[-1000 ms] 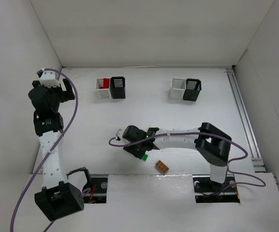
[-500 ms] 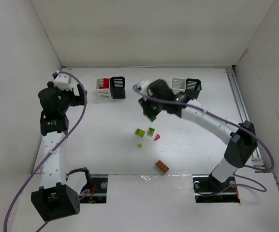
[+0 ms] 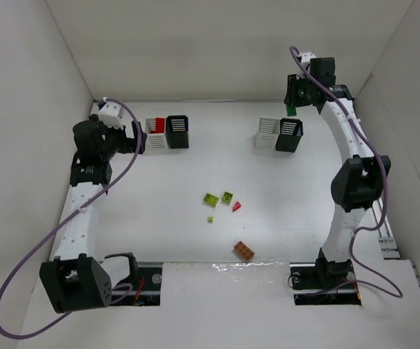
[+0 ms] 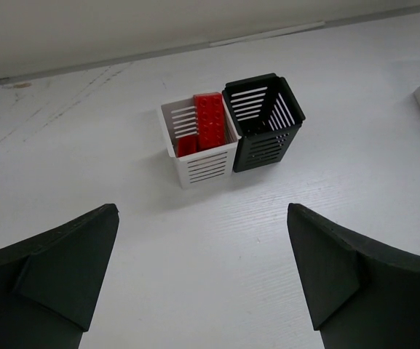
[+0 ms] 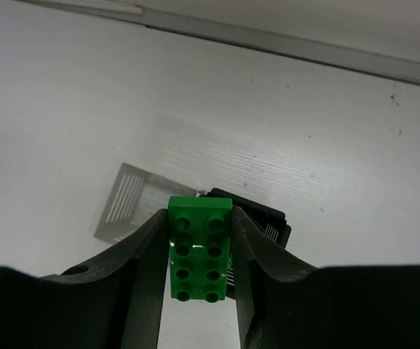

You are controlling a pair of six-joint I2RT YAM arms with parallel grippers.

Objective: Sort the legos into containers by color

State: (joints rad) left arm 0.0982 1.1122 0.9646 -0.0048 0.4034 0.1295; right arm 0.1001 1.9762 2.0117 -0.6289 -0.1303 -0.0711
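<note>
My right gripper (image 5: 199, 251) is shut on a green brick (image 5: 199, 247), held high above the right black bin (image 5: 268, 222), with the right white bin (image 5: 126, 200) beside it. In the top view this gripper (image 3: 293, 102) is at the back right, just behind that pair (image 3: 279, 134). My left gripper (image 4: 202, 276) is open and empty, short of the left pair: a white bin (image 4: 199, 145) holding red bricks (image 4: 210, 120) and a black bin (image 4: 264, 120). Two yellow-green bricks (image 3: 218, 198), a small red piece (image 3: 236, 206), and a tiny yellow-green piece (image 3: 210, 219) lie mid-table, and an orange brick (image 3: 243, 251) lies at the near edge.
White walls close in the table on the left, back and right. A metal rail (image 3: 366, 174) runs along the right edge. The arm bases (image 3: 75, 283) stand at the near edge, with purple cables looping beside them.
My right arm has carried the green brick from the table's middle to the back right, above the right bins. My left gripper has swung toward the left bins.
</note>
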